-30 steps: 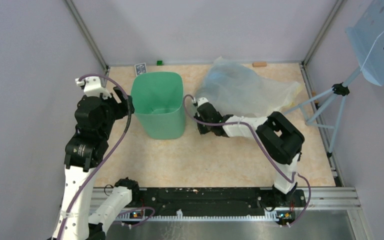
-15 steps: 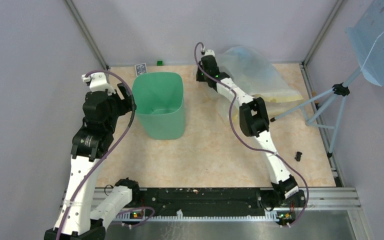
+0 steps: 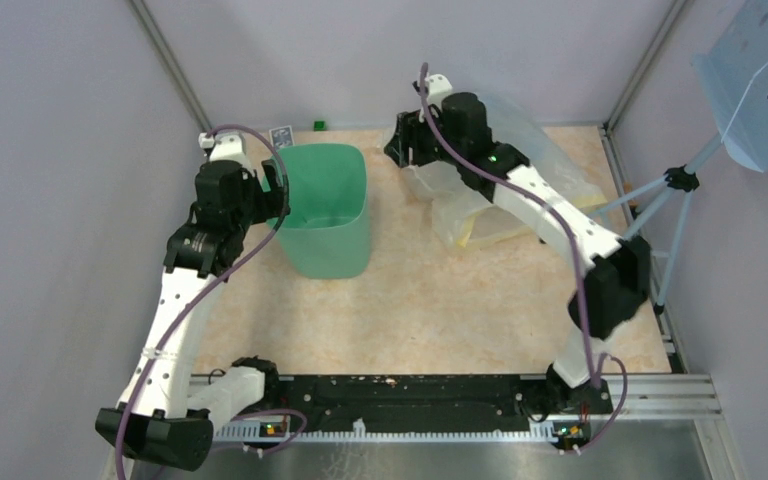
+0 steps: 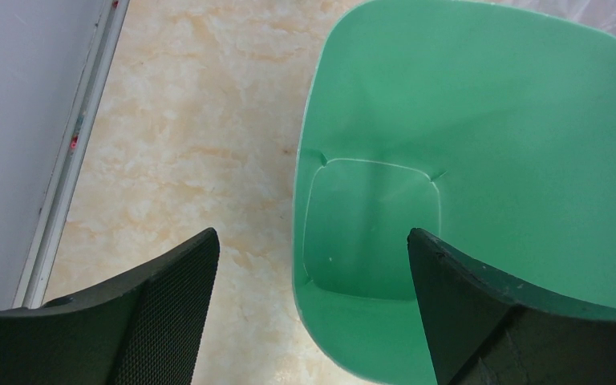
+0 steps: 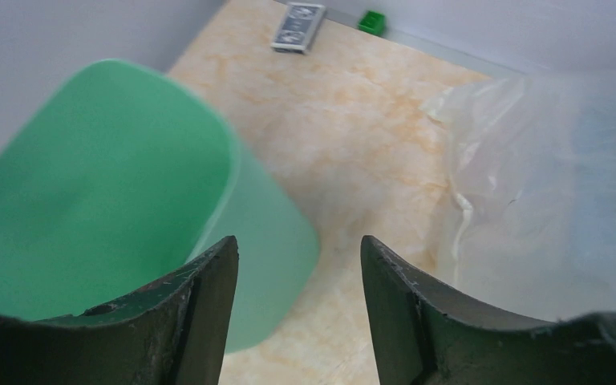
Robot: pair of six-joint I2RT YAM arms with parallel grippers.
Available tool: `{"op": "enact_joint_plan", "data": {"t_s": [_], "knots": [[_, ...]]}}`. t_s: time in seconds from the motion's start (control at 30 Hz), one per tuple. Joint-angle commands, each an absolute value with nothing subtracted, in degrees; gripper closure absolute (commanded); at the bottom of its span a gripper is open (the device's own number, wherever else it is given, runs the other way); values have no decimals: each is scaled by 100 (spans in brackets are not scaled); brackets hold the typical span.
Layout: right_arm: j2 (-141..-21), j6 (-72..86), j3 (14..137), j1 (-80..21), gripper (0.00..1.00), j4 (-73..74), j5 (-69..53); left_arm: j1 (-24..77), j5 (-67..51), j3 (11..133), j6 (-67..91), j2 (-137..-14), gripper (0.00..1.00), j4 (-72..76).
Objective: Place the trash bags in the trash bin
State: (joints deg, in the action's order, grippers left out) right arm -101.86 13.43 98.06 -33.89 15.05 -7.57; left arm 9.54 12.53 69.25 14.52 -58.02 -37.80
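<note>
The mint-green trash bin (image 3: 325, 215) stands upright at the back left of the table, and its inside (image 4: 369, 233) shows nothing in it. A trash bag is in view. My left gripper (image 3: 274, 186) hangs open over the bin's left rim; in the left wrist view that gripper (image 4: 311, 241) has the bin wall between its spread fingers without touching it. My right gripper (image 3: 400, 150) is raised between the bin and a clear bag. The right wrist view shows it (image 5: 297, 249) open and holding nothing, with the bin (image 5: 88, 184) to its left.
A big translucent clear-yellowish bag (image 3: 520, 185) lies crumpled at the back right, also seen as the clear bag (image 5: 545, 192). A small card (image 3: 280, 135) and a green block (image 3: 317, 125) sit by the back wall. A tripod stand (image 3: 660, 220) with a blue perforated panel (image 3: 760, 80) is at the right.
</note>
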Motion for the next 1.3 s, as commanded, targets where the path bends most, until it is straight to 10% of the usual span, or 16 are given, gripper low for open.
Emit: {"op": "enact_joint_plan", "data": {"t_s": [0.0,0.37,0.7,1.0,1.17,1.27], "knots": [[-8745,1238,8681,-3522,42,1387,-944,893,1286,7199,1312,-6014,10,-3670],[-5762,1552,6173,-3533,44,1953,-385,611,1065,7148,1373,-6895,35,-3242],[-3788,2655,3993,-3531,46,1863,162,429,1480,7431,1264,-7321,100,-2864],[-3171,3503,3303,-3532,47,2083,1641,313,1256,7870,1180,-7821,99,-2712],[-3086,3787,3048,-3530,48,1977,2104,308,1050,8293,1090,-7879,41,-3053],[-3513,3892,2992,-3499,48,2043,2220,318,486,8421,953,-7586,24,-3165]]}}
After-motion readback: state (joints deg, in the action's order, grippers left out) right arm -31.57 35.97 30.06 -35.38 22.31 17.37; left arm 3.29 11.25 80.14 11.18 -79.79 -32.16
